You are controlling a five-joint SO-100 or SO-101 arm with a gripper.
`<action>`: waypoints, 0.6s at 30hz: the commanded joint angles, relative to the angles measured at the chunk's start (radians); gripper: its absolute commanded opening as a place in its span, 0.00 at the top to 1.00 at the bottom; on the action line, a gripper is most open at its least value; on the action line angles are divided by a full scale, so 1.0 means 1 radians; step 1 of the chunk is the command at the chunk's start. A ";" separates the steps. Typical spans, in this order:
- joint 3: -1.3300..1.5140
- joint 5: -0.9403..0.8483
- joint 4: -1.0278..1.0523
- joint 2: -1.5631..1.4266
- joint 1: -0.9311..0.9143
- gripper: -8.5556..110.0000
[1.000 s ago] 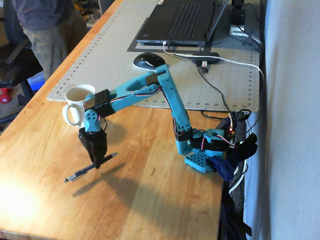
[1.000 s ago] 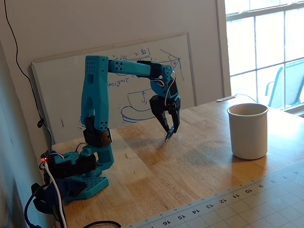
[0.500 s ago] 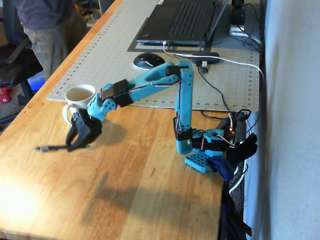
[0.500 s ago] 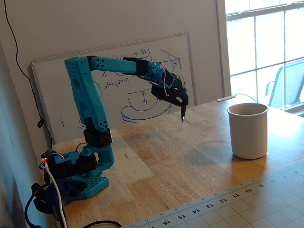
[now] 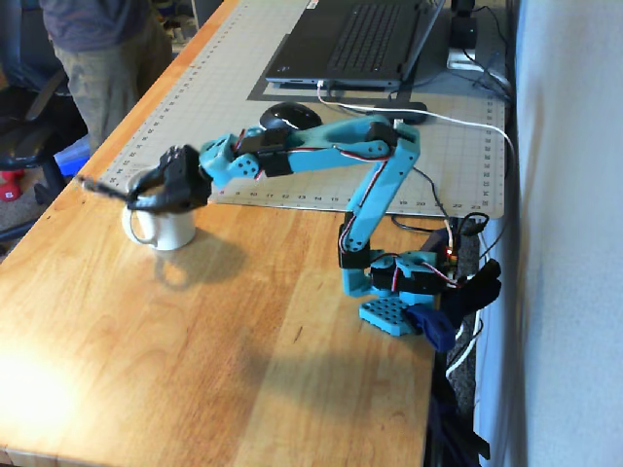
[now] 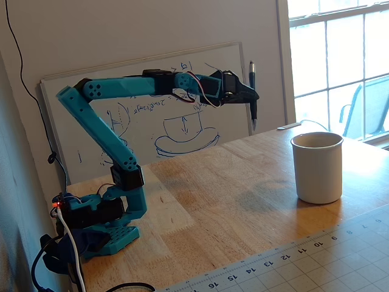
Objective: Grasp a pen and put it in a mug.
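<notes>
My gripper (image 6: pixel 250 97) has its jaws pinched on the pen (image 6: pixel 252 91), a slim black stick that hangs upright in the air, up above the tabletop beside the cream-white mug (image 6: pixel 317 167), whose loop handle (image 5: pixel 134 227) faces away from me.

The pincer (image 5: pixel 136 199) grips the pen (image 5: pixel 105 188) above and to one side of the mug (image 5: pixel 164 230) on the table (image 5: pixel 195 350).

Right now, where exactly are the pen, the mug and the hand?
pen (image 6: pixel 252 91), a fixed view, middle of barrel.
mug (image 6: pixel 317 173), same fixed view, outer wall.
hand (image 5: pixel 146 197), a fixed view, between fingertips.
</notes>
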State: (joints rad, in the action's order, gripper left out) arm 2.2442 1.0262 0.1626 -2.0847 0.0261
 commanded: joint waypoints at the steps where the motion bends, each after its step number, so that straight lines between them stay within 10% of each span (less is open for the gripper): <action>1: -0.003 0.014 -0.083 -0.115 -0.054 0.90; 18: -0.015 0.014 -0.345 -0.046 -0.261 0.90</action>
State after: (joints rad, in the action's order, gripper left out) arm 2.2642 1.0262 -0.1273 -2.1276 -0.2086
